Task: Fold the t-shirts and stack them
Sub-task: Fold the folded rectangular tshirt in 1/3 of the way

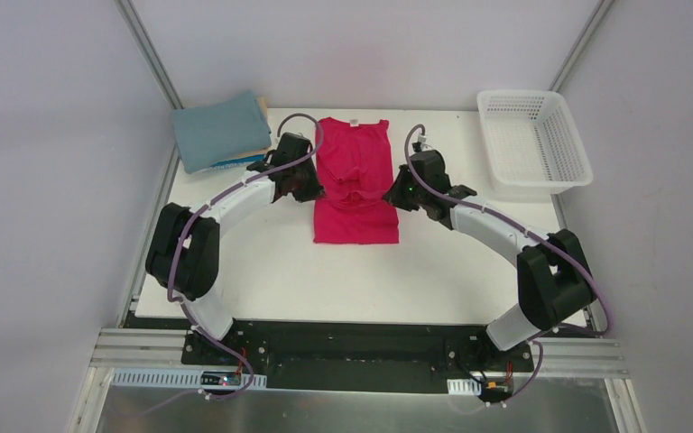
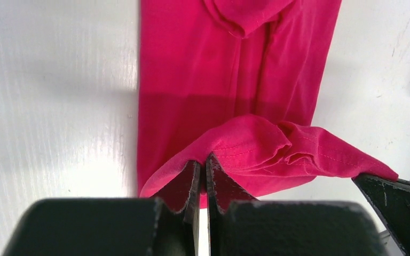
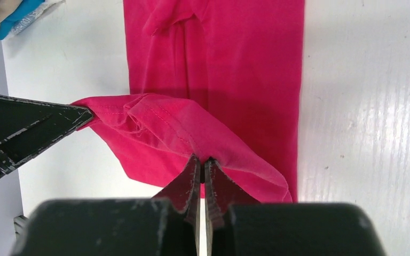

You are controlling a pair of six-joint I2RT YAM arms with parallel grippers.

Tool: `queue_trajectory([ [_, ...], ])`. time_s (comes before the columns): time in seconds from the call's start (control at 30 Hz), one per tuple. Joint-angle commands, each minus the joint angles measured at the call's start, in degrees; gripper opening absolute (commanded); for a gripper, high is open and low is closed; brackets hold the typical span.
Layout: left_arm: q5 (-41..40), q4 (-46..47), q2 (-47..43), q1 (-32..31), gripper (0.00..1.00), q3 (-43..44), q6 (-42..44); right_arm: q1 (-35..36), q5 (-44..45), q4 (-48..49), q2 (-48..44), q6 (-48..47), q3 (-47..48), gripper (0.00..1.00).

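Note:
A crimson-pink t-shirt [image 1: 354, 221] lies as a long narrow strip in the middle of the table, its collar at the far end. My left gripper [image 1: 309, 187] and right gripper [image 1: 399, 195] are at its two sides, about halfway along. Each is shut on a corner of one stitched edge, which is lifted and sags between them above the flat strip. In the left wrist view the left gripper [image 2: 203, 159] pinches the cloth [image 2: 256, 141]. The right wrist view shows the right gripper [image 3: 202, 160] doing the same on the shirt [image 3: 160, 125]. A stack of folded t-shirts [image 1: 218, 133], teal-grey on top, sits at the back left.
A white mesh basket [image 1: 532, 140] stands at the back right corner. Walls close in the white table [image 1: 262, 262] on three sides. The folded stack [image 3: 10, 13] is just beyond the left arm. Both arms curve in from the near edge.

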Motion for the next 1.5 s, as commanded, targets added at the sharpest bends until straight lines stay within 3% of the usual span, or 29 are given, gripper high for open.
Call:
queue_trajectory([
  [0.0, 1.84, 0.5, 2.18, 1.03, 0.0, 4.18, 2.1, -1.42, -1.45, 2.52, 2.27, -2.01, 4.12, 0.0],
  [0.47, 2.58, 0.49, 10.59, 3.56, 0.0, 8.81, 2.66, -5.46, -5.18, 5.97, 10.35, -2.77, 7.94, 0.0],
  [0.7, 1.84, 0.5, 14.12, 4.12, 0.13, 11.1, 2.54, -5.96, -4.36, 7.43, 15.62, -3.61, 10.51, 0.0],
  [0.77, 2.0, 0.53, 14.04, 4.23, 0.22, 11.8, 2.78, -6.09, -3.77, 7.38, 16.23, -3.62, 11.29, 0.04],
  [0.83, 1.8, 0.57, 12.84, 4.23, 0.4, 12.13, 3.23, -6.27, -3.47, 7.12, 15.98, -3.88, 12.04, 0.11],
  [0.87, 1.66, 0.57, 11.97, 4.19, 0.46, 12.04, 3.49, -6.27, -3.45, 6.71, 15.57, -3.9, 12.3, 0.21],
  [0.93, 1.0, 0.55, 9.64, 4.23, 0.61, 11.24, 3.91, -6.29, -3.93, 6.04, 14.16, -4.14, 12.23, 0.48],
  [1.0, 0.63, 0.57, 6.69, 4.23, 0.84, 9.43, 4.21, -6.29, -4.1, 5.36, 12.22, -4.18, 11.04, 0.76],
  [1.03, 0.36, 0.56, 4.93, 4.23, 0.95, 8.13, 4.19, -6.23, -4.05, 5.24, 10.9, -4.06, 9.93, 0.86],
  [1.07, 0.11, 0.57, 3.28, 4.23, 0.98, 6.73, 4.13, -6.2, -4.01, 5.19, 9.06, -3.81, 8.59, 0.95],
  [1.1, -0.06, 0.55, 1.51, 4.23, 0.99, 5.07, 4.16, -6.21, -4.36, 5.16, 7.6, -3.6, 7.11, 0.99],
  [1.27, -0.2, 0.57, -7.28, 4.2, 0.99, -5.06, 2.84, -4.71, -12.42, 6.76, 2.83, -3.51, 0.35, 1.0],
  [1.47, -1.16, 0.37, -15.79, 4.23, 0.99, -16.67, 1.11, -1.57, -19.37, 8.3, 7.49, -1.92, 2.31, 1.0],
])
